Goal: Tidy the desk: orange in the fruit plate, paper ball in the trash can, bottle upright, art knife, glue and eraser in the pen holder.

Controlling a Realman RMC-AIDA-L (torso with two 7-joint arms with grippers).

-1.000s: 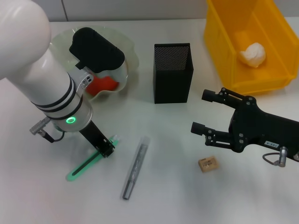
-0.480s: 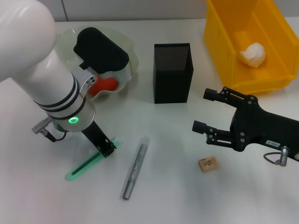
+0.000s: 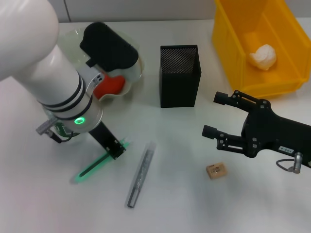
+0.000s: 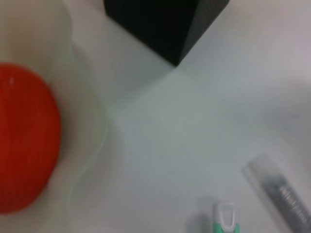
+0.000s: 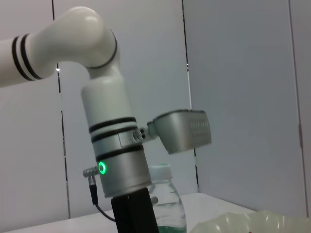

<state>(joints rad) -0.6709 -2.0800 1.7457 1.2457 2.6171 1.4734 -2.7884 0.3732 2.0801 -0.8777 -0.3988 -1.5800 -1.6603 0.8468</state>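
Note:
My left gripper (image 3: 114, 148) is shut on the white-tipped end of the mint-green art knife (image 3: 97, 165), which is tilted with that end raised off the desk (image 3: 184, 204); the knife tip shows in the left wrist view (image 4: 225, 219). The grey glue (image 3: 141, 174) lies just right of it. The tan eraser (image 3: 215, 170) lies below my open, empty right gripper (image 3: 212, 114). The orange (image 3: 109, 85) sits in the fruit plate (image 3: 135, 73). The paper ball (image 3: 262, 56) lies in the trash can (image 3: 228, 43). The pen holder (image 3: 179, 75) stands at the middle back. The bottle (image 5: 165, 204) stands upright behind my left arm.
The left wrist view shows the orange (image 4: 24, 141), the plate rim (image 4: 92, 141), the pen holder's corner (image 4: 165, 24) and the glue (image 4: 282, 191). Bare tabletop lies between the pen holder and the glue.
My left gripper has moved right and a little up with the art knife, which shifted with it. My right gripper has drifted slightly right.

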